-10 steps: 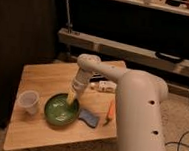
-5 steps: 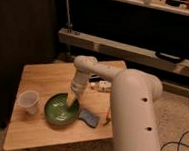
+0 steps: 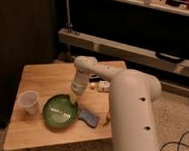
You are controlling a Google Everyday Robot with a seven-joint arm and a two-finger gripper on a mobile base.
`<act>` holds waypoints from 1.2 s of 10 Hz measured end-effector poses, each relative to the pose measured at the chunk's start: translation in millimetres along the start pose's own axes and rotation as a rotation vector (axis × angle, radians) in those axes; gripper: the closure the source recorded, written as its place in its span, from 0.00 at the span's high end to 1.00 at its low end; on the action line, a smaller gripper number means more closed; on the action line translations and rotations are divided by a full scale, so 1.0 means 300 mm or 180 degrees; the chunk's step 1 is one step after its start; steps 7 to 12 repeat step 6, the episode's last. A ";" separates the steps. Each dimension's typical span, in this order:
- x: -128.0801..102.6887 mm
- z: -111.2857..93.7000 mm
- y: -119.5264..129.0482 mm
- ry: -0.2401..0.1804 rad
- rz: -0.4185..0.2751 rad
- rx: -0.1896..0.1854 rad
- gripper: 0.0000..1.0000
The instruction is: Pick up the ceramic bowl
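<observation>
Wooden table [image 3: 47, 80]: one bowl [image 3: 59, 111], hand [image 3: 74, 99].

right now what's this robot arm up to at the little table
The white robot arm reaches over the small wooden table, its tool low over the far rim of the round glossy green ceramic bowl. The bowl sits on the table, not lifted. A translucent whitish plastic cup stands on one side of it, a blue sponge on the other.

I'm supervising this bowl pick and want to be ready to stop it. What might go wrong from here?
The gripper is at the far rim of the ceramic bowl; a glossy rim may slip or tip when lifted. The plastic cup stands just beside the bowl, and the blue sponge lies close on the other side; a sliding bowl could knock either.
</observation>
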 end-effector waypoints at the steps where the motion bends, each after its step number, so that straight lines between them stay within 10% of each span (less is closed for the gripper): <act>1: 0.005 -0.049 0.018 -0.0035 -0.0015 0.0014 0.00; 6: 0.048 -0.340 0.164 -0.0226 -0.0557 -0.0139 0.00; 12: 0.048 -0.340 0.164 -0.0226 -0.0557 -0.0139 0.00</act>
